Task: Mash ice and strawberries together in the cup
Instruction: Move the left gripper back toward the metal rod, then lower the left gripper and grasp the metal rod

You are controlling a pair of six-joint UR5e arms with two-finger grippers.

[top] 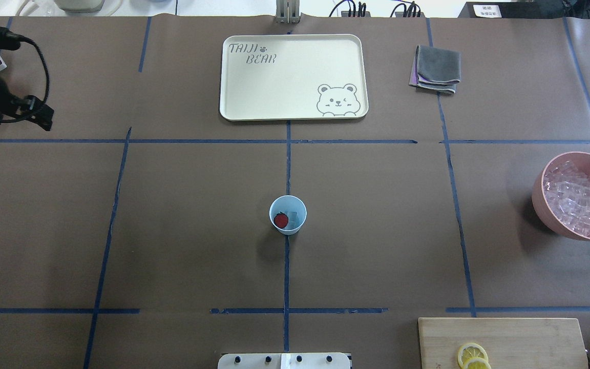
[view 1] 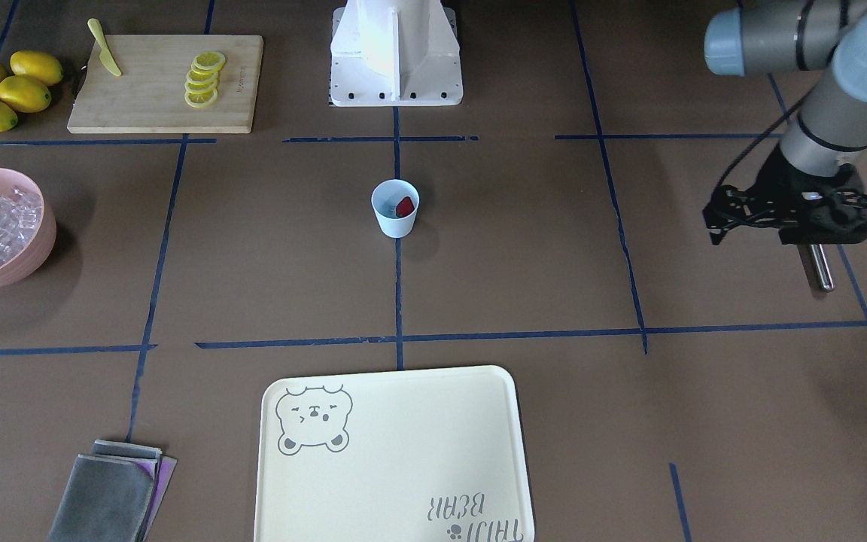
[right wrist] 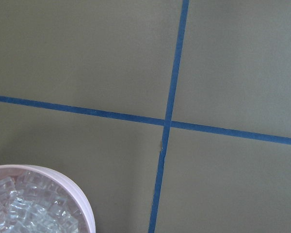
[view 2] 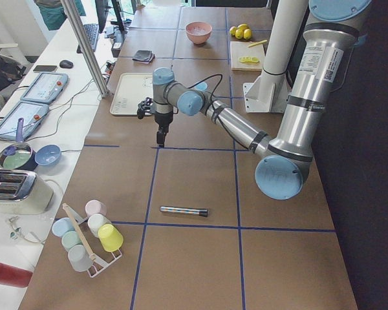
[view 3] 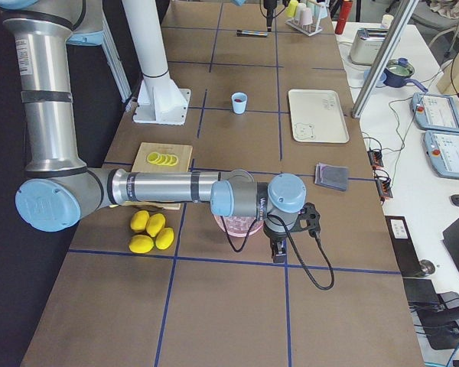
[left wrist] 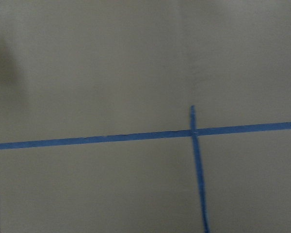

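Strawberry (view 1: 405,206) and ice (top: 293,218) sat unmashed in the cup (view 1: 394,222), rod (view 2: 184,210) untouched; whether the left gripper (view 2: 161,137) or right gripper (view 3: 276,249) was open couldn't be told.

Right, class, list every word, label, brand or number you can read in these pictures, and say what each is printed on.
"TAIJI BEAR": printed on the cream tray, with a bear drawing in the opposite corner.
Small mark on the cutting board: too small to read.
White sign beyond the table's far edge: too small to read.
Sticker on the left arm: too small to read.
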